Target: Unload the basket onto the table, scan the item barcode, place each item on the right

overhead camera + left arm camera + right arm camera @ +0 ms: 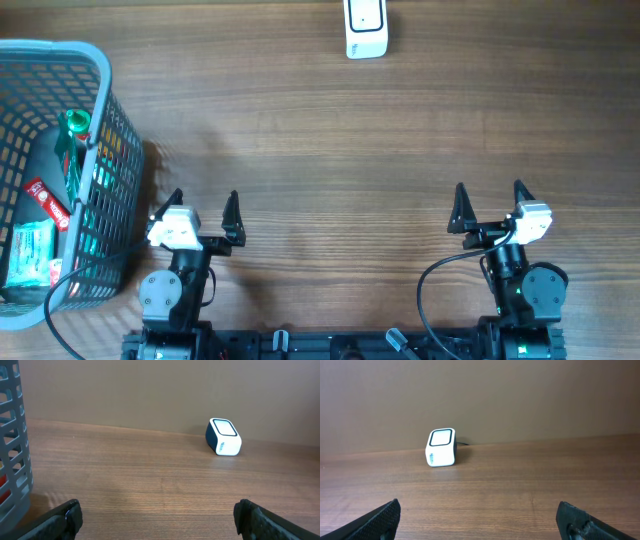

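A: Where are the items to scan?
B: They lie inside the grey basket (118, 150) at the left end of the counter (330, 150). I see a bottle with green cap (76, 123) and a pale packet (30, 250) there.
A: And the scanner?
B: The white scanner (366, 28) stands at the far edge, well apart from both arms.
A: The claws?
B: The left claw (204, 200) is just beside the basket, and the right claw (490, 192) is on the other side. The 2 are wide open and empty.
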{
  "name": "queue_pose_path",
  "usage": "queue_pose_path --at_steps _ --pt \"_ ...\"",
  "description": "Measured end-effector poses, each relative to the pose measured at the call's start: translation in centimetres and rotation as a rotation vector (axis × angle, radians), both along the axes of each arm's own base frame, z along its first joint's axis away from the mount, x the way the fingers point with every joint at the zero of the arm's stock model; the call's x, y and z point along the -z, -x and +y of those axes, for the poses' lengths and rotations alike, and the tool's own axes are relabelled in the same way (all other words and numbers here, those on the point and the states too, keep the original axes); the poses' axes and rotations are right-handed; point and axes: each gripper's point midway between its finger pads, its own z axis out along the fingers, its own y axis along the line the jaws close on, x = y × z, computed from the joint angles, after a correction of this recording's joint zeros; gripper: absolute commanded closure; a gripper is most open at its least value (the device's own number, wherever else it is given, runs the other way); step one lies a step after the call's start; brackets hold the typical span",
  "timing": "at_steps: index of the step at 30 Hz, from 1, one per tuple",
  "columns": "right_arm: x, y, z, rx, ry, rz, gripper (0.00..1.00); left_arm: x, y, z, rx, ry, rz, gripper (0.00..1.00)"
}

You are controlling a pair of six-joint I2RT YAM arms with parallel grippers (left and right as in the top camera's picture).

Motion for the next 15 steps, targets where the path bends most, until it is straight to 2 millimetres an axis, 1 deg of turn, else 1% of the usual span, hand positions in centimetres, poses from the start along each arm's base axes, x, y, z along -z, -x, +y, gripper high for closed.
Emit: queue_pose_path --at_steps 12,14,15 --pt "0.01 0.0 0.0 0.0 0.0 0.0 0.01 -0.04 0.01 -0.08 0.005 0.001 -0.001 0.0" --pt "0.01 0.0 0.0 0.0 0.0 0.0 0.0 -0.42 0.02 -0.52 0.03 0.004 -0.018 0.0" --pt "0.01 0.0 0.0 0.0 0.0 0.0 0.0 -0.95 0.06 -0.96 0.056 0.007 -0.041 0.0"
